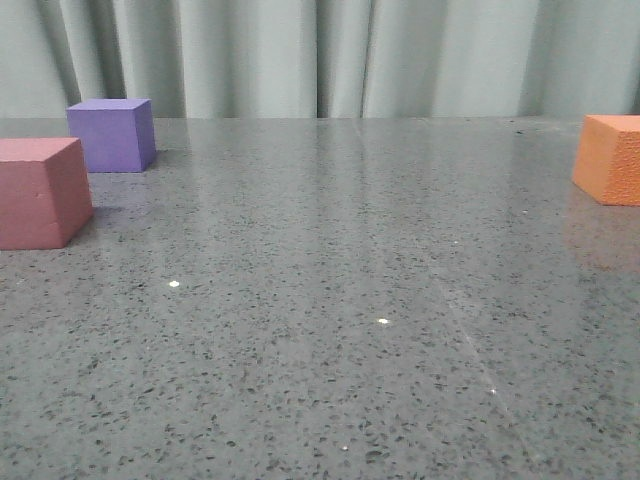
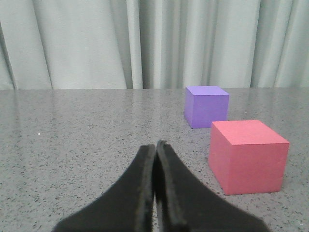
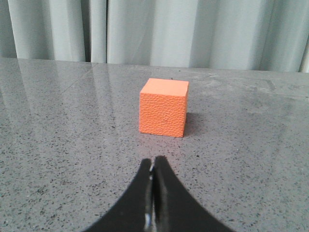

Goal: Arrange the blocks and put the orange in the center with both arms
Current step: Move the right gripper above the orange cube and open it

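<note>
In the front view a purple block (image 1: 112,134) stands at the far left, a pinkish-red block (image 1: 40,192) just in front of it at the left edge, and the orange block (image 1: 612,158) at the far right edge. Neither arm shows in that view. My left gripper (image 2: 155,146) is shut and empty, low over the table; the pinkish-red block (image 2: 247,154) and purple block (image 2: 206,106) lie ahead of it, off to one side. My right gripper (image 3: 153,162) is shut and empty, with the rough-textured orange block (image 3: 163,107) straight ahead, a short gap away.
A grey speckled stone table (image 1: 330,320) spreads between the blocks. Pale grey-green curtains (image 1: 320,55) hang behind its far edge.
</note>
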Controlling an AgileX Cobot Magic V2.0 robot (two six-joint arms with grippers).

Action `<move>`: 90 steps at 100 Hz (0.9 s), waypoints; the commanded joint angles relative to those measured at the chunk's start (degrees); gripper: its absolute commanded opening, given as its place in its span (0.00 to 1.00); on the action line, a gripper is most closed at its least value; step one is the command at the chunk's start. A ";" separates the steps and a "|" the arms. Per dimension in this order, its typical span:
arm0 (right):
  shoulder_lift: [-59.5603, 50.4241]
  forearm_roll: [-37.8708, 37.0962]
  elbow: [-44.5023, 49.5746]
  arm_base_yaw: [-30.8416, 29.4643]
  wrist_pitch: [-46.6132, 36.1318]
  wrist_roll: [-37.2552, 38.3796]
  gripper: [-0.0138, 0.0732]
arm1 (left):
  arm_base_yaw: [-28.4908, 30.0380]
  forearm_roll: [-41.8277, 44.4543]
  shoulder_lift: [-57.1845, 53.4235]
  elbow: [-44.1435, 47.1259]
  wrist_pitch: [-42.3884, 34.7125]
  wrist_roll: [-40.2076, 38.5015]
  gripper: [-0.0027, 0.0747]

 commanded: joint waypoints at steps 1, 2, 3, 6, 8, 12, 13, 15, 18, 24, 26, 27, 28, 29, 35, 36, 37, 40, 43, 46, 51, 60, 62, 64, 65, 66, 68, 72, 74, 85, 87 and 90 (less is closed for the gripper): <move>-1.08 0.07 -0.78 -0.13 -5.29 -0.44 0.08 | -0.31 -0.39 -1.86 3.23 -4.39 -0.07 0.01; -1.08 0.07 -0.78 -0.13 -5.29 -0.44 0.08 | -0.31 -0.39 -1.86 3.23 -4.39 -0.07 0.01; -1.08 0.07 -0.78 -0.13 -5.29 -0.44 0.08 | -0.31 -0.39 -1.86 3.23 -4.39 -0.07 0.01; -1.08 0.07 -0.78 -0.13 -5.29 -0.44 0.08 | -0.31 -0.39 -1.86 3.23 -4.39 -0.07 0.01; -1.08 0.07 -0.78 -0.13 -5.29 -0.44 0.08 | -0.31 -0.39 -1.86 3.23 -4.39 -0.07 0.01; -1.08 0.07 -0.78 -0.13 -5.29 -0.44 0.08 | -0.31 -0.39 -1.86 3.23 -4.39 -0.07 0.01; -1.08 0.07 -0.78 -0.13 -5.29 -0.44 0.08 | -0.31 -0.39 -1.86 3.23 -4.39 -0.07 0.01; -1.08 0.07 -0.78 -0.13 -5.29 -0.44 0.08 | -0.31 -0.39 -1.86 3.23 -4.39 -0.07 0.01; -1.08 0.07 -0.78 -0.13 -5.29 -0.44 0.08 | -0.31 -0.39 -1.86 3.23 -4.39 -0.07 0.01; -1.08 0.07 -0.78 -0.13 -5.29 -0.44 0.08 | -0.31 -0.39 -1.86 3.23 -4.39 -0.07 0.01; -1.08 0.07 -0.78 -0.13 -5.29 -0.44 0.08 | -0.31 -0.39 -1.86 3.23 -4.39 -0.07 0.01; -1.08 0.07 -0.78 -0.13 -5.29 -0.44 0.08 | -0.31 -0.39 -1.86 3.23 -4.39 -0.07 0.01; -1.08 0.07 -0.78 -0.13 -5.29 -0.44 0.08 | -0.31 -0.39 -1.86 3.23 -4.39 -0.07 0.01; -1.08 0.07 -0.78 -0.13 -5.29 -0.44 0.08 | -0.31 -0.39 -1.86 3.23 -4.39 -0.07 0.01; -1.08 0.07 -0.78 -0.13 -5.57 -0.44 0.08 | -0.31 -0.39 -1.86 3.23 -4.39 -0.07 0.01; -1.08 0.07 -0.78 -0.13 -5.63 -0.44 0.08 | -0.31 -0.39 -1.86 3.23 -4.39 -0.07 0.01; -1.08 0.07 -0.78 -0.13 -5.74 -0.44 0.08 | -0.31 -0.39 -1.86 3.23 -4.39 -0.07 0.01; -1.08 0.07 -0.78 -0.13 -6.31 -0.44 0.08 | -0.31 -0.39 -1.86 3.23 -4.39 -0.07 0.01; -1.08 0.07 -0.85 -0.13 -6.71 -0.44 0.08 | -0.31 -0.39 -1.86 3.23 -4.39 -0.07 0.01; -1.08 0.07 -1.15 -0.13 -6.83 -0.44 0.08 | -0.31 -0.39 -1.86 3.23 -4.39 -0.07 0.01; -1.02 0.07 -2.37 -0.13 -5.75 -0.44 0.08 | -0.31 -0.39 -1.86 3.23 -4.39 -0.07 0.01; -0.79 0.07 -6.19 -0.13 0.86 -0.44 0.08 | -0.31 -0.39 -1.86 3.23 -4.39 -0.07 0.01; -0.64 0.07 -7.37 -0.13 2.68 -0.44 0.08 | -0.31 -0.39 -1.86 3.23 -4.39 -0.07 0.01; -0.33 0.07 -8.59 -0.13 4.39 -0.44 0.08 | -0.31 -0.39 -1.86 3.23 -4.39 -0.07 0.01; -0.22 0.07 -9.45 -0.13 4.91 -0.44 0.08 | -0.31 -0.39 -1.86 3.23 -4.39 -0.07 0.01; 0.10 0.07 -9.90 -0.13 5.96 -0.44 0.08 | -0.31 -0.39 -1.86 3.23 -4.39 -0.07 0.01; 0.50 0.07 -10.79 -0.13 6.93 -0.44 0.08 | -0.31 -0.39 -1.86 3.23 -4.39 -0.07 0.01; 2.03 -0.15 -14.32 -0.13 10.01 -0.44 0.08 | -0.31 -0.39 -1.86 3.23 -4.39 -0.07 0.01; 3.01 -0.56 -15.41 -0.13 11.70 -0.44 0.08 | -0.31 -0.39 -1.86 3.23 -4.39 -0.07 0.01; 10.54 -1.06 -24.82 -0.13 19.28 -0.44 0.08 | -0.31 -0.39 -1.86 3.23 -4.39 -0.07 0.01; 12.29 -1.06 -26.66 -0.13 20.47 -0.44 0.08 | -0.31 -0.39 -1.86 3.23 -4.39 -0.07 0.01; 14.71 -1.06 -29.13 -0.13 22.07 -0.44 0.08 | -0.31 -0.39 -1.86 3.23 -4.39 -0.07 0.01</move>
